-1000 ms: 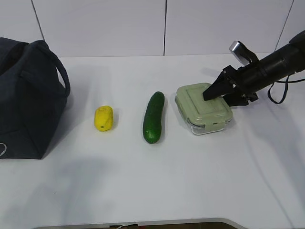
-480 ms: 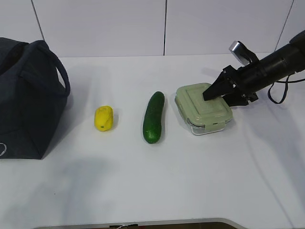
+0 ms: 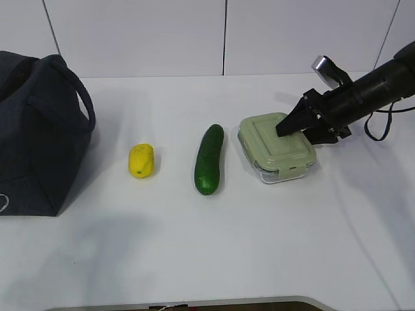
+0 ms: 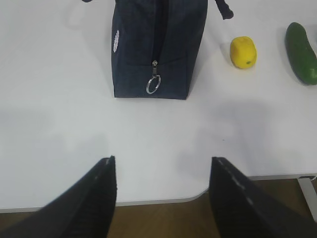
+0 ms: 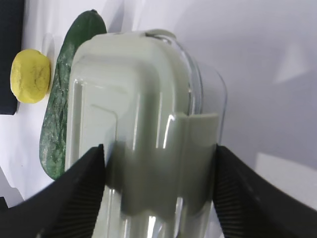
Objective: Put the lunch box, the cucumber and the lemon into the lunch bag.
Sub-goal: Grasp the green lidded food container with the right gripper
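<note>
No readable text anywhere. The lunch bag (image 4: 157,47) carries a small pale patch on its side, too blurred to make out in the left wrist view. The lunch box (image 3: 277,148) lid shows no lettering.

You have a plain white table (image 3: 214,253) filling most of the exterior view; its front edge curves near the bottom, with a dark gap beneath; behind it stands a white panelled wall (image 3: 142,35) split by thin dark vertical seams; soft shadows lie across the tabletop; in the left wrist view, brownish floor (image 4: 163,220) shows past the table's edge.
</note>
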